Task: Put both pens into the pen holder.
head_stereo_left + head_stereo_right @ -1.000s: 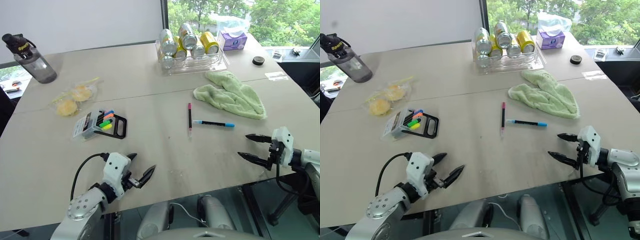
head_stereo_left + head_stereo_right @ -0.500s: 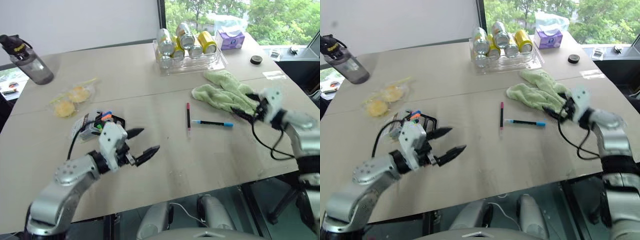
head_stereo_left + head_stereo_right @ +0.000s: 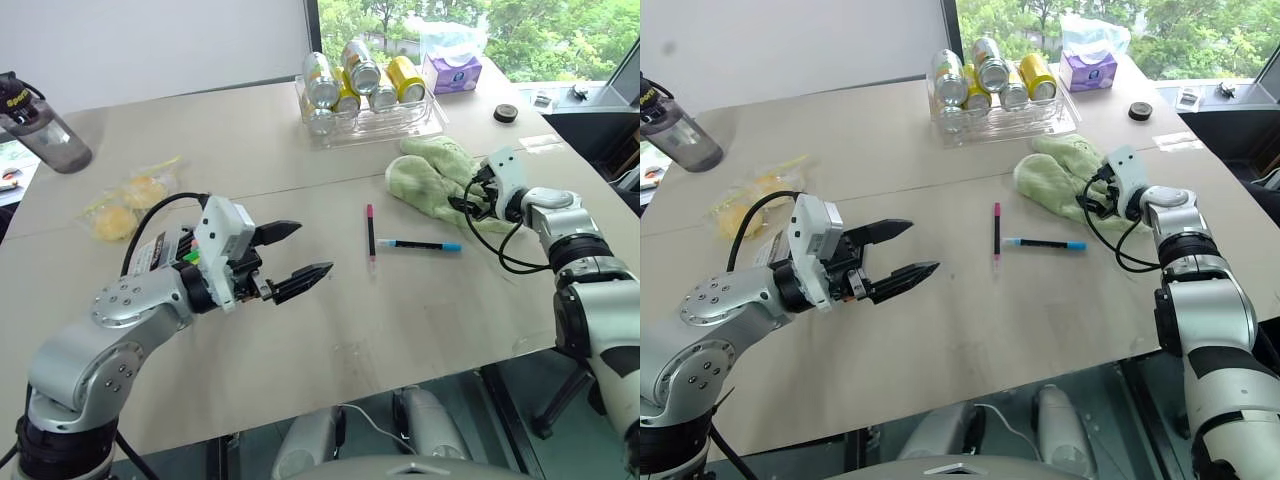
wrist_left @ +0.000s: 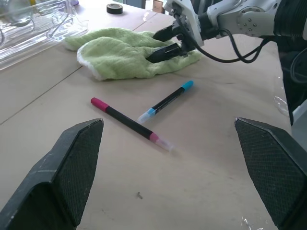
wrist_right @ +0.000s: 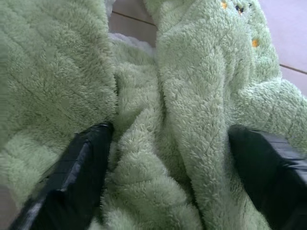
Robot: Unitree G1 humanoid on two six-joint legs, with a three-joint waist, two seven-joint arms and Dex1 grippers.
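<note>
Two pens lie mid-table: a pink-ended pen (image 3: 370, 230) pointing away from me and a blue-capped pen (image 3: 420, 244) lying crosswise just right of it. Both also show in the left wrist view, pink pen (image 4: 127, 122), blue pen (image 4: 168, 100). The pen holder (image 3: 165, 252) is mostly hidden behind my left arm; a bit of label and neon markers peeks out. My left gripper (image 3: 305, 255) hovers open above the table, left of the pens. My right gripper (image 3: 470, 195) is open, its fingers (image 5: 72, 177) pressed into the green towel (image 3: 430, 180), right of the pens.
A clear tray of cans (image 3: 370, 110) stands at the back, with a tissue box (image 3: 450, 70) and a small black disc (image 3: 503, 113) to its right. A water bottle (image 3: 40, 120) and a bag of yellow items (image 3: 125, 205) sit on the left.
My left gripper rose from the table's front edge and now hangs in front of the pen holder. My right gripper went from the front right edge onto the towel, its fingers a little closer together.
</note>
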